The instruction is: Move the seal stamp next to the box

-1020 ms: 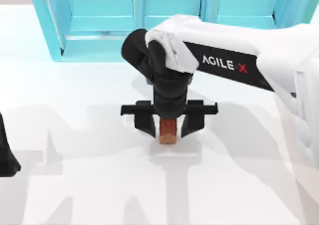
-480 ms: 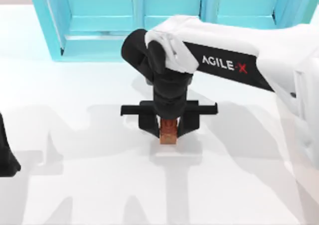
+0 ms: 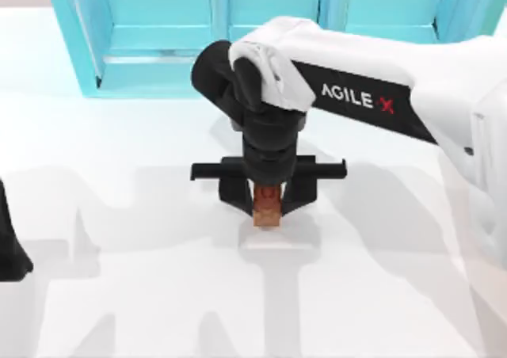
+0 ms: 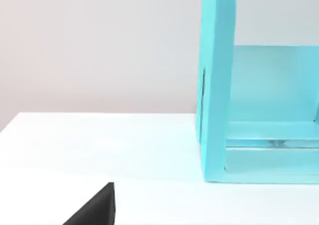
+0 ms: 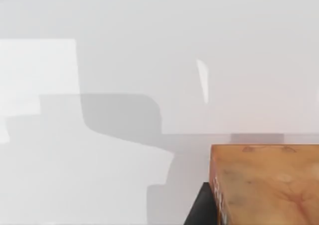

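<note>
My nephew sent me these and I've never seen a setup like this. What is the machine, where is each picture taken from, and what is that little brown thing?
This is a rendered simulation of two AgileX robot arms at a white table. One picture looks down from a camera above the table; the other two come from cameras on each arm's wrist.

In the top view, the right arm reaches in from the right, and its right gripper points down near the table's middle, its two black fingers shut on the seal stamp, a small reddish-brown block. The right wrist view shows that stamp close up, above the table.

The left gripper sits parked at the table's left edge. Its wrist view looks toward the cyan shelf unit, which stands along the table's far edge.
</note>
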Controlling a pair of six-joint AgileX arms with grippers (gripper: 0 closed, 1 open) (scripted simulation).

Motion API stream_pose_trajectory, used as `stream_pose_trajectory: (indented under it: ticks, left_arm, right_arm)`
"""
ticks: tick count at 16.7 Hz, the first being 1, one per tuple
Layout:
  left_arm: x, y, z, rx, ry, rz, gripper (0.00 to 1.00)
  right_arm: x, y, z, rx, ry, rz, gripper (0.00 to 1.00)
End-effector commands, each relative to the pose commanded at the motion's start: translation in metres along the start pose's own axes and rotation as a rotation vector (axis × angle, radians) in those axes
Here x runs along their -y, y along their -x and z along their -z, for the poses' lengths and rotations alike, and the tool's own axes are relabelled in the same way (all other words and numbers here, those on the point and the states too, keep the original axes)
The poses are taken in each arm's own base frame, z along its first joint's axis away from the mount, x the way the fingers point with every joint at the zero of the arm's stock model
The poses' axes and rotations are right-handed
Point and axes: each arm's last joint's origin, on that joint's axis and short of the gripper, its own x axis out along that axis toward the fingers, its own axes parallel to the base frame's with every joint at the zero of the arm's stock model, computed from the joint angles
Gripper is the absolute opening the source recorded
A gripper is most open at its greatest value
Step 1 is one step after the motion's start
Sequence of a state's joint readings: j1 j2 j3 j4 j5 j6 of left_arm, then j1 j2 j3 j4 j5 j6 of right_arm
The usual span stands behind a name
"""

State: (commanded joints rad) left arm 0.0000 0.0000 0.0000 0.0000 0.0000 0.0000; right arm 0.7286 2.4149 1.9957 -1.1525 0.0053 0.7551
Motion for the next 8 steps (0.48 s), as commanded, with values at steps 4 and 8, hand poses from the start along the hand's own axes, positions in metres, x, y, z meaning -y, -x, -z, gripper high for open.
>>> stream_pose_trajectory:
  ticks: [4, 8]
  left_arm:
    - [0.000, 0.000, 0.000, 0.000, 0.000, 0.000, 1.00]
    - [0.000, 0.000, 0.000, 0.000, 0.000, 0.000, 1.00]
  right_arm:
    - [0.000, 0.030, 0.000, -0.002, -0.001, 0.002, 0.00]
    - [0.001, 0.041, 0.001, 0.002, 0.001, -0.001, 0.00]
